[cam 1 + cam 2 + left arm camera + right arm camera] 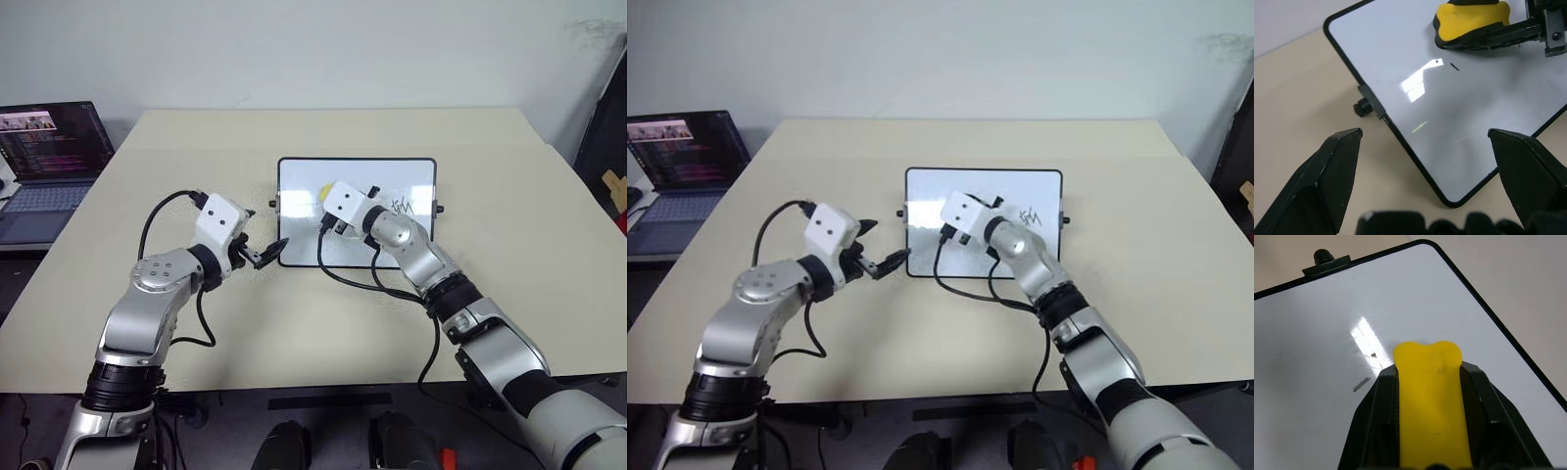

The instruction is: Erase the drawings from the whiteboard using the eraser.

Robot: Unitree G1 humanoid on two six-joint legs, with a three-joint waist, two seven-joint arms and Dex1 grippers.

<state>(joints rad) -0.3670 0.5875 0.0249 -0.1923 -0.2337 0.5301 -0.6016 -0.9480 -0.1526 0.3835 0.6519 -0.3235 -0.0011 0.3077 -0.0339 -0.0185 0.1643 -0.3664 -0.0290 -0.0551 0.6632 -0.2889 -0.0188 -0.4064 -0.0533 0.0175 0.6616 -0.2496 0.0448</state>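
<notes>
The whiteboard (356, 230) lies flat in the middle of the table. My right gripper (1428, 368) is shut on the yellow eraser (324, 191), which sits over the left half of the board. One group of dark scribbled drawings (400, 207) remains on the right half. A short dark stroke (1361, 384) and a tiny speck show near the eraser in the right wrist view. My left gripper (272, 253) is open with nothing between its fingers (1327, 181), close to the board's near left corner. A small knob (1362, 105) sticks out of the board's left side.
An open laptop (49, 166) stands on a lower surface off the table's left edge. Black cables (343, 274) hang from the right wrist across the near edge of the board. Bare beige tabletop (294, 333) surrounds the board on all sides.
</notes>
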